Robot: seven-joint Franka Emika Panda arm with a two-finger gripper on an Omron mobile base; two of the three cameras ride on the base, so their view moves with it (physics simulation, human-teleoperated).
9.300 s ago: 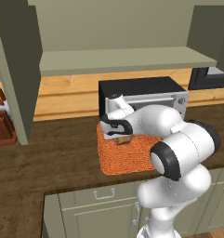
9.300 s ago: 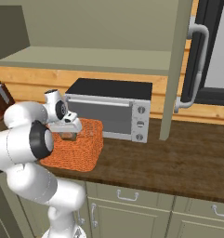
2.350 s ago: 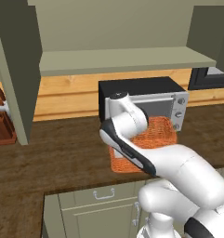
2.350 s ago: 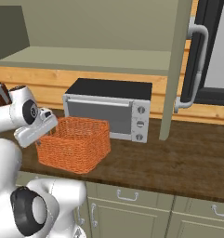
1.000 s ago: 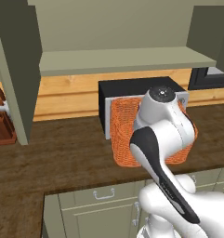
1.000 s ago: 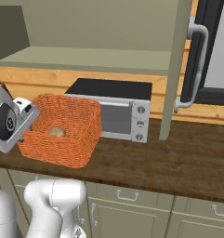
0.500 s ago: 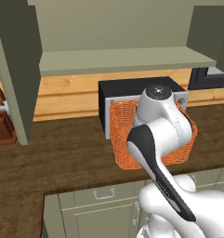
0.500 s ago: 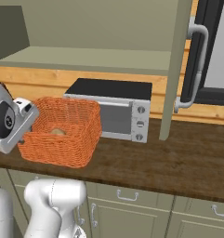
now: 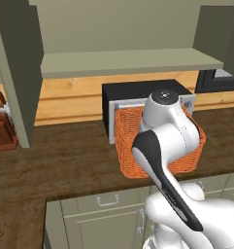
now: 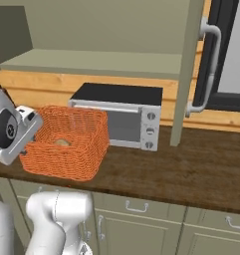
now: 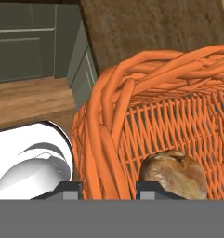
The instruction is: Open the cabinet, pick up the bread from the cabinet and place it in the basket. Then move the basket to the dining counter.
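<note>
The gripper (image 11: 108, 187) straddles the thick braided rim of the basket (image 11: 146, 116), one dark fingertip outside the wall and one inside, jaws narrowed onto that rim. The bread (image 11: 174, 173) lies on the basket floor, just inside the gripped wall. In the right base view the basket (image 10: 71, 144) sits tilted at the near left of the dark wood worktop (image 10: 191, 164), its near side close to the front edge and the loaf (image 10: 61, 142) visible inside. The microwave (image 10: 122, 119) stands just behind and to the right of the basket. Right of the microwave the worktop lies bare up to the hanging cabinet door (image 10: 187, 64) with its curved handle. In the left base view the arm covers much of the basket (image 9: 125, 141); bare wood runs left toward the knife block (image 9: 3, 127).
</note>
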